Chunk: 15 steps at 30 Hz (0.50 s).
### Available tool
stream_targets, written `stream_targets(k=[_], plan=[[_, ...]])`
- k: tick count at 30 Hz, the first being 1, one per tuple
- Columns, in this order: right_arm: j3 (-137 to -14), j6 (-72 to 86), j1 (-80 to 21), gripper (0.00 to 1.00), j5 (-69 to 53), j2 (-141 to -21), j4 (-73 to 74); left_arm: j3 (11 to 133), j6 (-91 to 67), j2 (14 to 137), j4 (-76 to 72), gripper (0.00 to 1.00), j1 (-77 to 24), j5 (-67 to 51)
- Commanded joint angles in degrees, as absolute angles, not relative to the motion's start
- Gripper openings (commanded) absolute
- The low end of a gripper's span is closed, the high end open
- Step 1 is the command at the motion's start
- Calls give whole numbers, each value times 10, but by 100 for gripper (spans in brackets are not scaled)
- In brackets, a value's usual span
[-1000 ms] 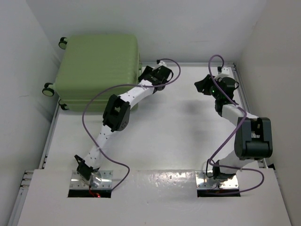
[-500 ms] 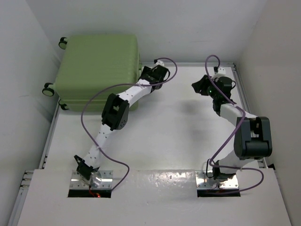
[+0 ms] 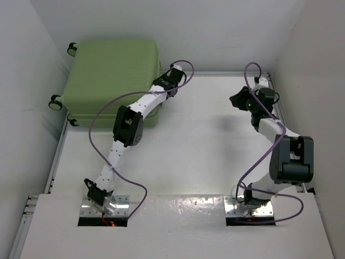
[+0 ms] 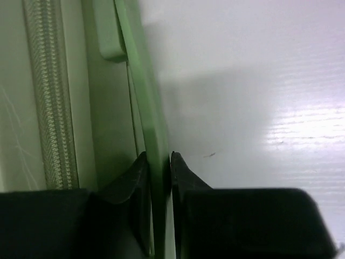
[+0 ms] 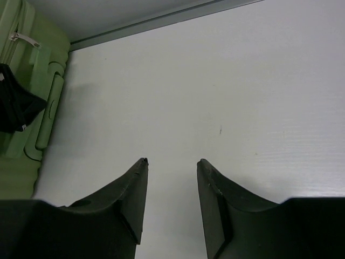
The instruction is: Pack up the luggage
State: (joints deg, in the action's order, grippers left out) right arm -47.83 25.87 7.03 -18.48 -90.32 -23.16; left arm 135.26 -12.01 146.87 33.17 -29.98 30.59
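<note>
The luggage (image 3: 110, 75), a pale-green ribbed hard-shell case, lies shut at the table's far left corner. Its zipper (image 4: 51, 91) and side handle (image 5: 46, 116) show in the wrist views. My left gripper (image 3: 163, 82) is at the case's right side. In the left wrist view, the left gripper (image 4: 158, 157) is shut on a thin green strip of the luggage (image 4: 153, 108) that runs between its jaws. My right gripper (image 3: 237, 100) hovers over the bare table at the far right. In its own view, the right gripper (image 5: 171, 162) is open with nothing between the fingers.
Black caster wheels (image 3: 54, 102) stick out past the table's left edge. White walls close in the back and both sides. A metal rail (image 5: 161, 21) runs along the far edge. Purple cables (image 3: 99, 121) loop off both arms.
My left gripper has moved left against the luggage's right side and shut on its green strip. The right gripper has swung slightly to the right, and its jaws stand a little narrower.
</note>
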Motion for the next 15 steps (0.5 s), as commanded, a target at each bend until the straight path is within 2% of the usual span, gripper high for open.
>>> stream_targets(k=[1, 3, 9, 15], plan=[[-502, 247, 81, 41, -187, -872, -232, 1318, -19, 1528, 315, 15, -333, 85], [-497, 247, 90, 38, -187, -864, -227, 1280, 74, 1498, 315, 0, -369, 7], [-464, 244, 106, 36, -189, -819, -223, 1144, 188, 1409, 307, 0, -431, -143], [-422, 242, 108, 34, -185, -775, -217, 1042, 303, 1318, 295, 0, -495, -204]])
